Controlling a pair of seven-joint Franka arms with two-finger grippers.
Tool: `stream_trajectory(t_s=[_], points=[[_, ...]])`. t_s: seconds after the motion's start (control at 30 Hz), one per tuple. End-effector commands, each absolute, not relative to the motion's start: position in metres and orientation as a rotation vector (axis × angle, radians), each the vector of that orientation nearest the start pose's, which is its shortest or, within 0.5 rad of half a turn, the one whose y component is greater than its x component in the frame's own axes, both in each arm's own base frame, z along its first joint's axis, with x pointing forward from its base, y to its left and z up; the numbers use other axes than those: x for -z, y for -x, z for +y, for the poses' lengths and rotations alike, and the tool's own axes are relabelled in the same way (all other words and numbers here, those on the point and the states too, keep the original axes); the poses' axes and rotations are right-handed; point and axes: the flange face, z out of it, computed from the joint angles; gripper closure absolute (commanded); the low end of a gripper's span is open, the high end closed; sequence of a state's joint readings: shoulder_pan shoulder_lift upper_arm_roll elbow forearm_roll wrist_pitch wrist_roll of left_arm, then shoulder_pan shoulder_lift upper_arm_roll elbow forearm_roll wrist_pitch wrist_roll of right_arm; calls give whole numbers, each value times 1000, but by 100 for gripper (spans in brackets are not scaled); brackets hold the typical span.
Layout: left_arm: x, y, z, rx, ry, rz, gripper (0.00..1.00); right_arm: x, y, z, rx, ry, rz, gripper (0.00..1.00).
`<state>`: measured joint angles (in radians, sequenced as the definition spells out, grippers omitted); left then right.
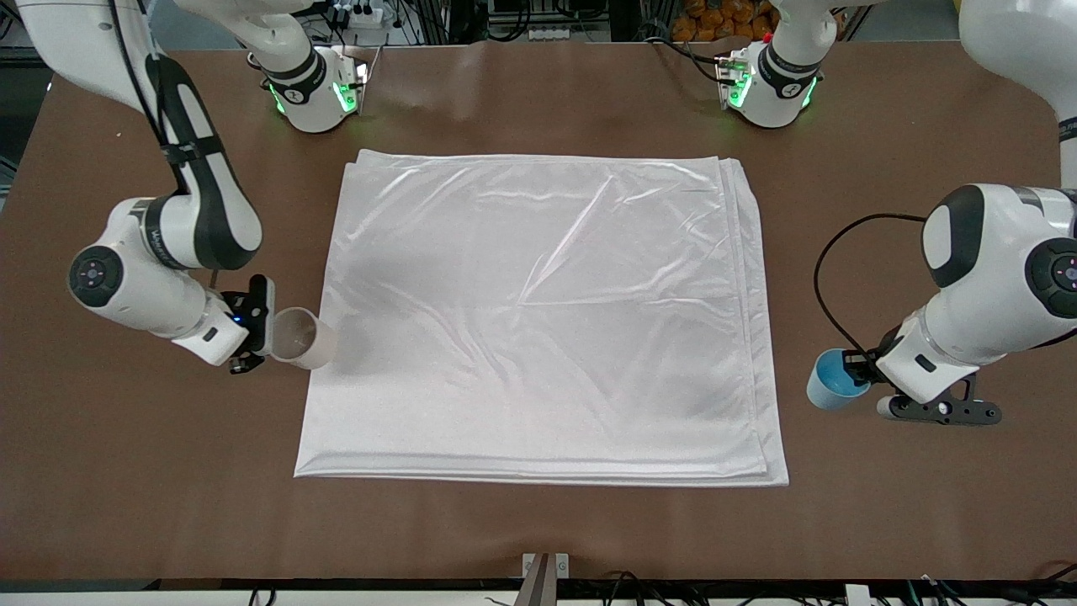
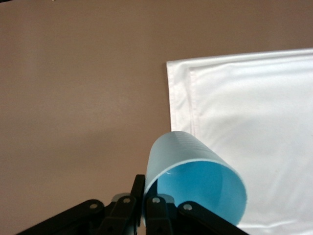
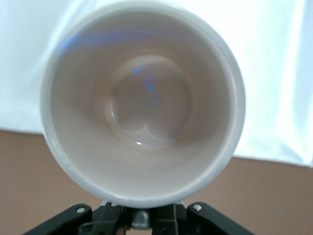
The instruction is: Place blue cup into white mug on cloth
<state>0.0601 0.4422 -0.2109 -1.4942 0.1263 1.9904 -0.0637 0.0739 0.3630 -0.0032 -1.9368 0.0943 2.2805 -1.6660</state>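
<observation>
Front view, no readable labels, left tool [image 1: 851, 371] gripping blue cup [image 1: 831, 380]

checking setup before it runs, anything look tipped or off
Both vessels are about upright, not tipped. The right claw holds the white mug at the cloth edge; the left claw holds the blue cup over bare table. No spills, nothing damaged.

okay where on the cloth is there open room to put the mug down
The whole cloth lies bare, from its edge near the arm bases to its folded edge nearest the front camera. Both crowded spots sit off its ends: the right gripper holds the white mug at one end, and the left gripper holds the blue cup past the other.
</observation>
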Motion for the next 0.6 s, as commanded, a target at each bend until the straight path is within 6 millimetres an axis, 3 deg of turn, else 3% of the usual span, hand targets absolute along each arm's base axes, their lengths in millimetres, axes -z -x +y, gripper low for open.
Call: stream_trajectory(t_s=[0.0, 0.17, 0.57], points=[[-441, -677, -89, 86, 3136, 225, 100, -306, -598, 103, -81, -2197, 2324, 97], [-443, -674, -102, 80, 3150, 243, 100, -306, -586, 163, -78, -2242, 2269, 97], [-439, -669, -117, 27, 3183, 236, 100, -281, -558, 271, -87, -2265, 2229, 97]])
